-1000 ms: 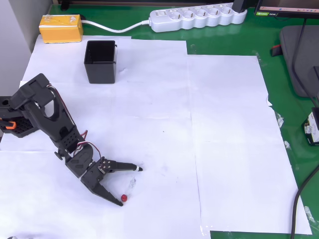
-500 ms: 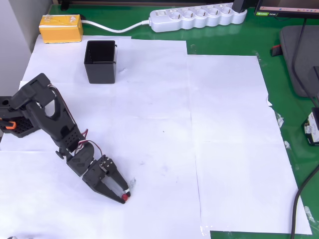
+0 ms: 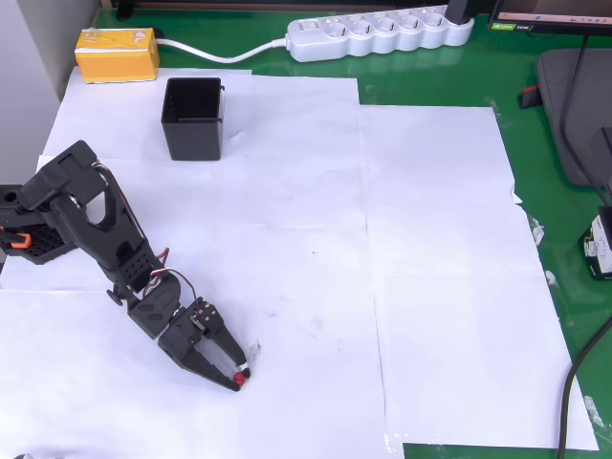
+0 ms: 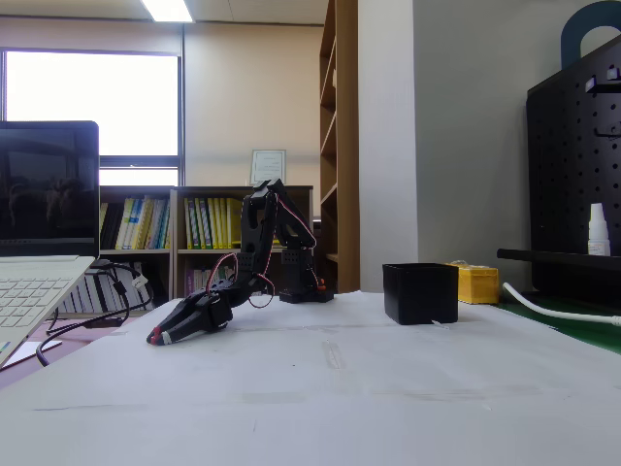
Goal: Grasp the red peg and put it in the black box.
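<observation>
Black box [image 3: 192, 118], red peg [image 3: 238, 380], yellow box [image 3: 117, 53].

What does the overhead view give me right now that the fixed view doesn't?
Overhead alone: the white power strip.
Fixed view alone: the gripper touching the paper, tip down.
Both: the red peg at the tips of the closed jaws, low on the white paper, plus the black box and yellow box, away from the arm.

Premises: an office. Bookshelves [image 4: 189, 238] with upright volumes line the rear wall beneath a large window [image 4: 92, 116]; ceiling strip light [image 4: 167, 10]; open laptop [image 4: 44, 243] on a purplish desk, white power strip [image 3: 378, 33] on the green tabletop [image 3: 440, 81]; black pegboard [image 4: 577, 175] at one side.
</observation>
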